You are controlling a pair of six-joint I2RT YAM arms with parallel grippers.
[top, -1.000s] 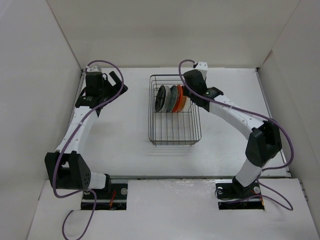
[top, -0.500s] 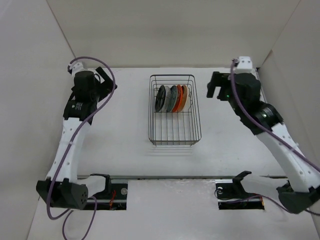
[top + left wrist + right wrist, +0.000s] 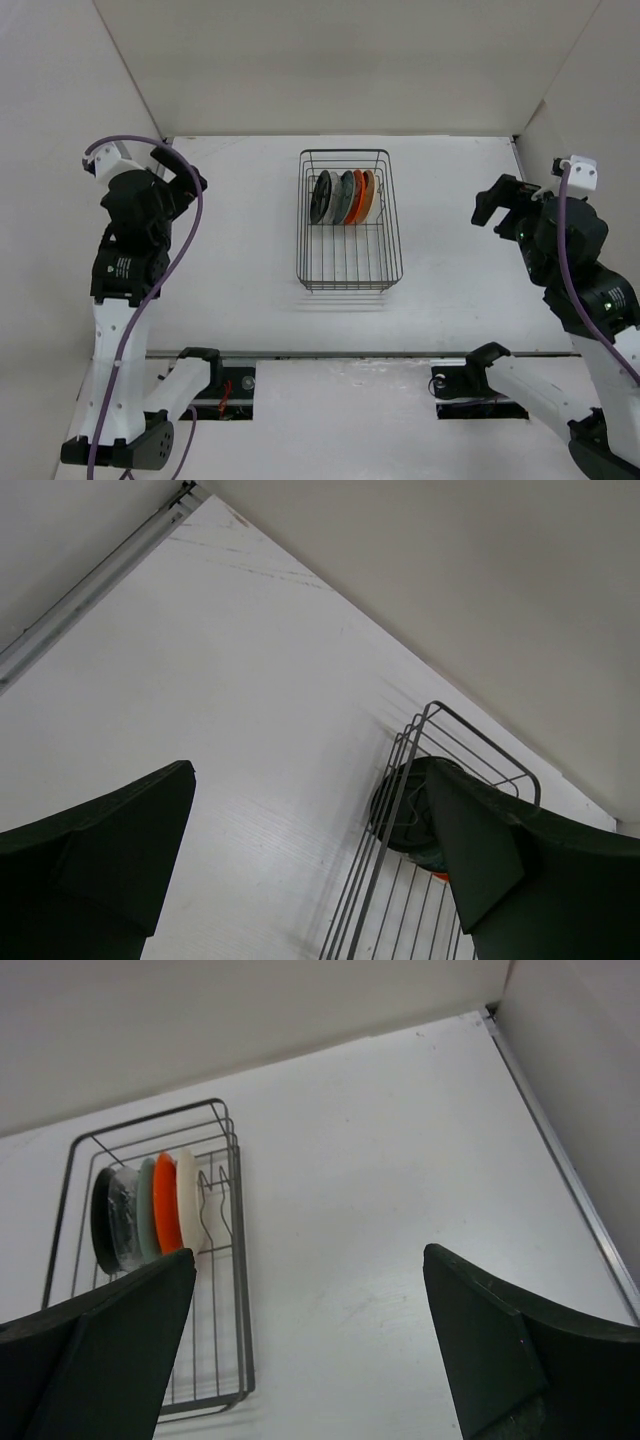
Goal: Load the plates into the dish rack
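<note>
The dish rack [image 3: 301, 225] stands mid-table, and several plates stand upright in a row in its back half: black [image 3: 320, 198], teal [image 3: 347, 197], orange [image 3: 359, 196] and cream [image 3: 371, 194]. My left gripper [image 3: 181, 172] hovers far left of the rack, open and empty. My right gripper [image 3: 498, 198] hovers far right of it, open and empty too. In the right wrist view, the open right gripper [image 3: 310, 1255] frames bare table, with the rack [image 3: 241, 1300] and plates [image 3: 165, 1205] at left. In the left wrist view, the left gripper [image 3: 310, 780] is open, and the rack's corner [image 3: 405, 780] and the black plate [image 3: 398, 810] show.
White walls enclose the table on the left, back and right. The front half of the rack [image 3: 348, 262] holds no plate. Purple cables loop off both arms. The arm bases sit at the near edge.
My right gripper has left the cream plate in the rack, opened wide and swung far to the right. My left arm has risen and shifted a little to the left.
</note>
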